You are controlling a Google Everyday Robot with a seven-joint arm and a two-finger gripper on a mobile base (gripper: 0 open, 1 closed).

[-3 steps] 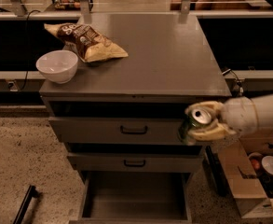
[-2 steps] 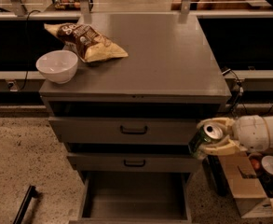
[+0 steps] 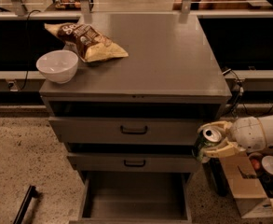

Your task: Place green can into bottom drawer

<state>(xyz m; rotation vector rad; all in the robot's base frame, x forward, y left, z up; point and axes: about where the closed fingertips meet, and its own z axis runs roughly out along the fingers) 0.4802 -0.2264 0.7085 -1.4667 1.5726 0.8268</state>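
Observation:
The green can [image 3: 205,144], green and white with a silver top and pull tab, is held tilted in my gripper [image 3: 216,140] at the right of the cabinet, level with the middle drawer's front. The gripper's pale fingers [image 3: 225,149] are shut around the can, and the white arm reaches in from the right edge. The bottom drawer [image 3: 135,210] is pulled open below and to the left of the can. Its flat grey interior holds nothing.
A white bowl [image 3: 57,66] and a chip bag [image 3: 85,41] lie on the cabinet top [image 3: 164,59] at the left. The two upper drawers with dark handles [image 3: 134,130] are pushed in. A cardboard box [image 3: 246,190] with items stands on the floor at the right.
My gripper has moved down and slightly right with the green can, from level with the top drawer to level with the middle drawer.

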